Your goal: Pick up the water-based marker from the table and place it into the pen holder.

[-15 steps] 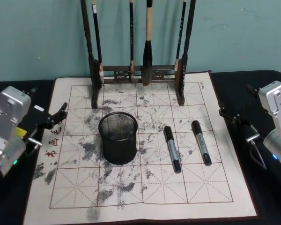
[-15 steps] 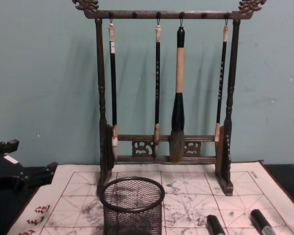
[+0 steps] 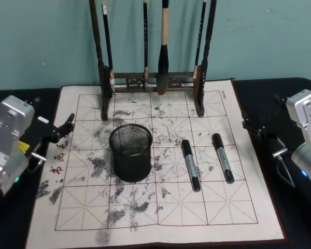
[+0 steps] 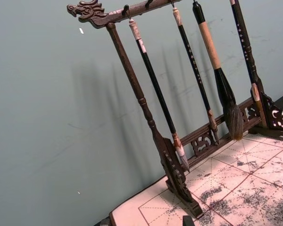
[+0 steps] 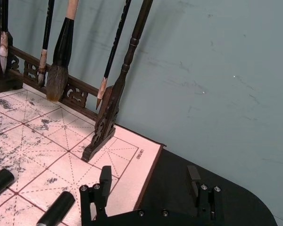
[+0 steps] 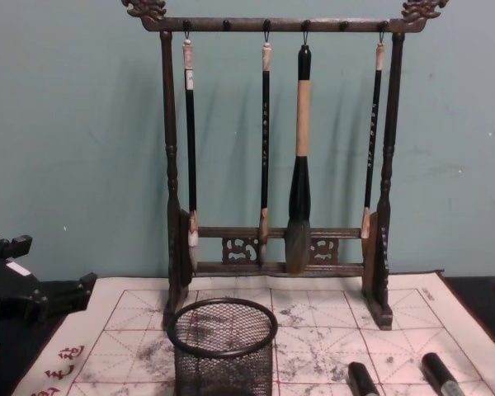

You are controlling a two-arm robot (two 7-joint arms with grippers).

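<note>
Water-based markers: two, lying flat on the mat (image 3: 166,207), roughly parallel, side by side but apart; neither is held.
Inner marker (image 3: 191,165): black barrel with a grey label, to the right of the pen holder, near it but not touching.
Outer marker (image 3: 223,157): same look, closer to the mat's right edge.
Pen holder (image 3: 131,152): black mesh cup, upright on the mat, in front of the brush rack and left of both markers.
Brush rack (image 6: 171,148): stood at the mat's far edge against the teal wall; four brushes are hung from the top bar, the thick brush (image 6: 300,165) third from the left.
Table (image 3: 280,88): dark top, mostly covered by the ink-smudged gridded mat.
Left gripper (image 3: 64,127): held over the mat's left edge, beside the red characters, well apart from the markers; jaws are seen spread, nothing between them.
Right gripper (image 5: 149,175): held low at the mat's right edge, near the outer marker but not touching it; jaws released wide, one finger over the mat border, the other over the dark table, nothing gripped.
</note>
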